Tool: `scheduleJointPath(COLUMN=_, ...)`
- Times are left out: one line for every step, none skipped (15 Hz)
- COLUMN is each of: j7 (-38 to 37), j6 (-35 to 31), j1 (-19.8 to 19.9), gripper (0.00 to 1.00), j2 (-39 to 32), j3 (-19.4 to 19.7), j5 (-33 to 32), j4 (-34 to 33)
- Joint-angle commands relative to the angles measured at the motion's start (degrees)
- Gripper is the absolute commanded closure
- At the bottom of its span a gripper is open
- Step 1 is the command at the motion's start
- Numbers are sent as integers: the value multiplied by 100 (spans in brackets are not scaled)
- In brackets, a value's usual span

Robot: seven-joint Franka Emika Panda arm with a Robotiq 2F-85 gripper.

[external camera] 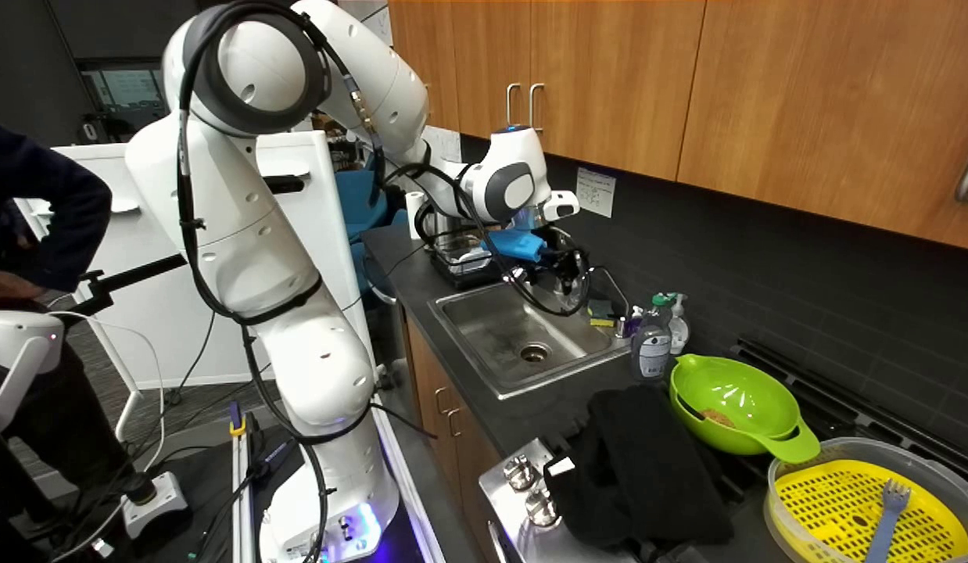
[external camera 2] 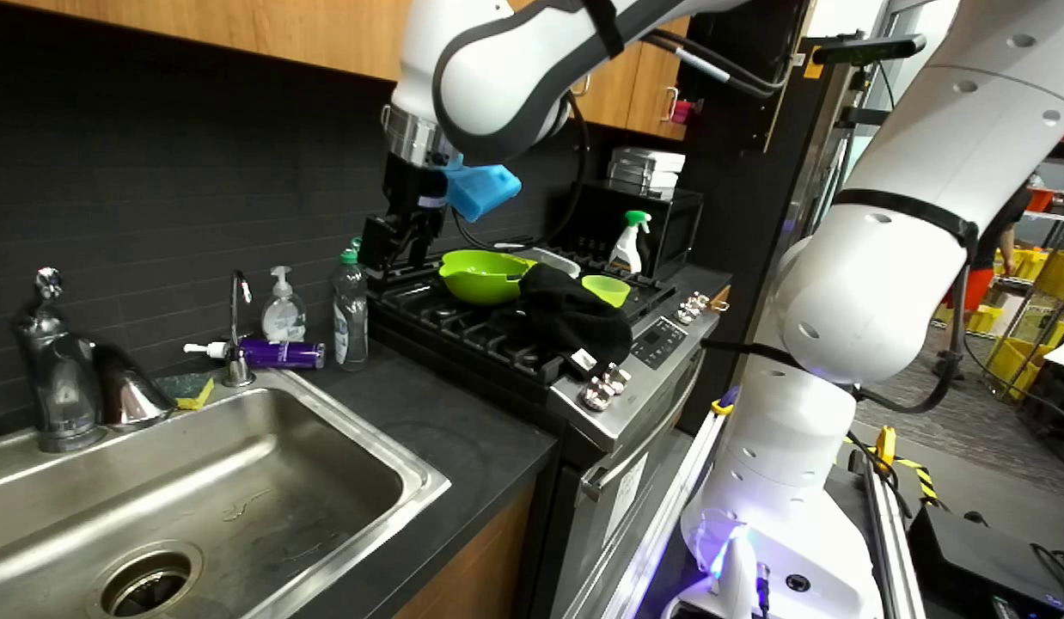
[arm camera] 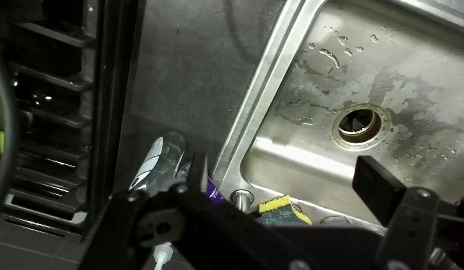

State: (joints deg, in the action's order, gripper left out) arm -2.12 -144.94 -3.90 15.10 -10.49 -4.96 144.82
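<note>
My gripper (arm camera: 287, 178) stands open above the back rim of the steel sink (arm camera: 314, 157), with nothing held. Seen from above, a yellow and green sponge (arm camera: 279, 212) lies behind the sink, partly hidden by the gripper's body. At the left finger (arm camera: 198, 170), a clear dish soap bottle (arm camera: 160, 161) and a purple bottle (arm camera: 214, 193) show beyond it. In an exterior view the gripper (external camera 2: 403, 245) hangs in the air near the green cap of the soap bottle (external camera 2: 350, 318); whether they touch I cannot tell. A pump bottle (external camera 2: 283, 316) stands beside it.
The faucet (external camera 2: 64, 378) and a thin tap (external camera 2: 238, 344) rise behind the sink. On the stove lie a green bowl (external camera 2: 480, 279) and a black cloth (external camera 2: 575, 318). Wooden cabinets (external camera: 609, 86) overhang the counter. A clear tub (external camera: 836, 450) holds a yellow strainer and fork.
</note>
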Motion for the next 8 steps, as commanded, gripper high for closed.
scheduleJointPath(j7=-20, j6=18, j1=-88, gripper=0, j2=0, j3=90, j5=-32, j4=-8)
scheduleJointPath(j7=-20, j6=18, j1=-88, gripper=0, j2=0, j3=90, j5=-32, j4=-8)
scheduleJointPath(j7=-69, j6=69, j1=-62, gripper=0, j2=-22, j3=59, j5=-123, j4=-75)
scheduleJointPath(j7=-131, j6=221, j1=-32, gripper=0, j2=-71, j3=44, j5=-163, j4=-180)
scheduleJointPath(j7=-271, j6=332, j1=69, gripper=0, j2=-83, j3=6, j5=-367, j4=-254)
scheduleJointPath(j7=-334, j6=441, j1=121, gripper=0, j2=-72, j3=10, j5=-497, j4=-316)
scheduleJointPath(j7=-551, j6=580, j1=248, gripper=0, j2=-13, j3=-4, j5=-789, j4=-400)
scheduleJointPath(j7=-725, j6=721, j1=351, gripper=0, j2=79, j3=12, j5=-1031, j4=-478)
